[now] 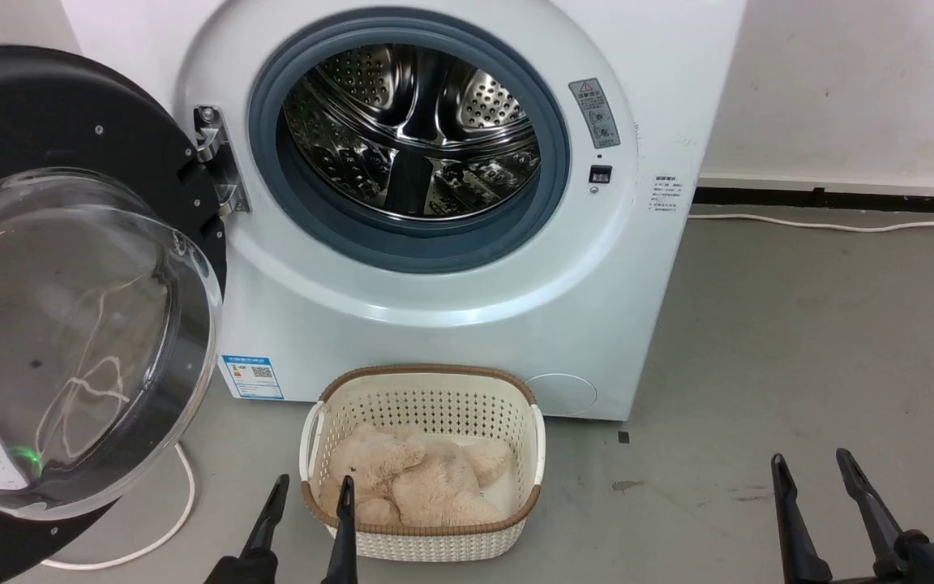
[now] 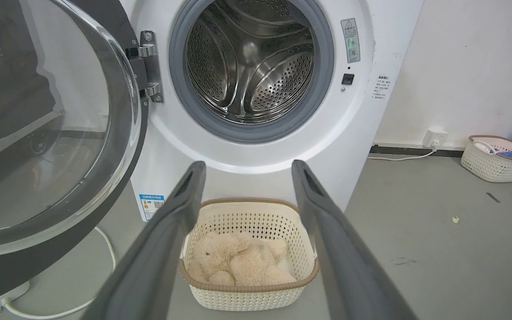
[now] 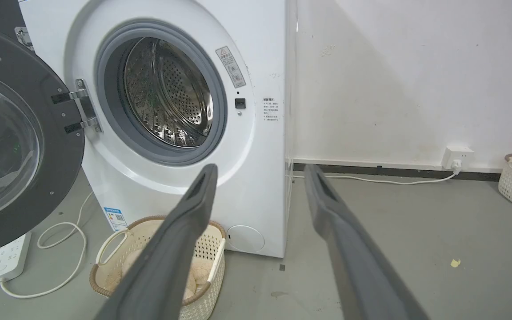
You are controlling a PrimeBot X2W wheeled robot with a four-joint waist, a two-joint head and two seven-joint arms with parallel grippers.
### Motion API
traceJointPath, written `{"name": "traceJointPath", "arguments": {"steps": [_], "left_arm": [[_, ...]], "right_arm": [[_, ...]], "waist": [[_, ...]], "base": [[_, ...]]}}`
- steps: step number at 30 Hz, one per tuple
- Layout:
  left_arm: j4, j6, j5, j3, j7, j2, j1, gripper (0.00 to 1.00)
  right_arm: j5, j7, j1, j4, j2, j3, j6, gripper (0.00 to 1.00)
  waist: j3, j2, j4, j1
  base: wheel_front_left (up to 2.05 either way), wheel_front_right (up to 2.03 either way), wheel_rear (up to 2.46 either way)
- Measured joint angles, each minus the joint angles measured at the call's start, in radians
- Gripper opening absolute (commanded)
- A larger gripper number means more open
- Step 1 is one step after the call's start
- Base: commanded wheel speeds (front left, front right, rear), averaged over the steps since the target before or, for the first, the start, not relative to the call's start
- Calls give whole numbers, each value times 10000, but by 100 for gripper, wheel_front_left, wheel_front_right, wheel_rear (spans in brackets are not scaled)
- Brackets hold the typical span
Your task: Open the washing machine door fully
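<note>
We see the washing machine door [image 1: 70, 324] swung out on its hinge [image 1: 220, 162] to the left of the drum opening [image 1: 410, 138], with its glass bowl turned toward us and well apart from the grey seal. Both tools are spread wide and hold nothing. The left tool [image 1: 313, 495] sits low, just before the basket [image 1: 426, 371], and the right tool [image 1: 810, 461] is over the floor [image 1: 799, 324]. If the door needs a further push, a finger could slip on the smooth bowl, and the rim passes near the cable [image 1: 191, 495]. A low left sweep could knock the basket. The open room lies to the right.
</note>
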Motion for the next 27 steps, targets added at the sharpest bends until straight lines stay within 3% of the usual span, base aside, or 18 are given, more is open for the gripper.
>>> {"name": "traceJointPath", "arguments": {"steps": [7,8,27], "left_arm": [[-71,-67,94,146,0,-61,-8,100],[-79,-96,100,155,-2,-69,-9,0],[-84,-240,253,376,270,-98,-25,0]], "right_arm": [[19,-2,-4,56,2,-13,0,100],[19,-2,-5,58,2,-15,0,0],[-63,280,-21,54,-2,36,0,0]], "waist": [[41,0,-13,0],[51,0,-22,0],[121,0,-16,0]], "base": [[0,0,0],[0,0,0],[0,0,0]]}}
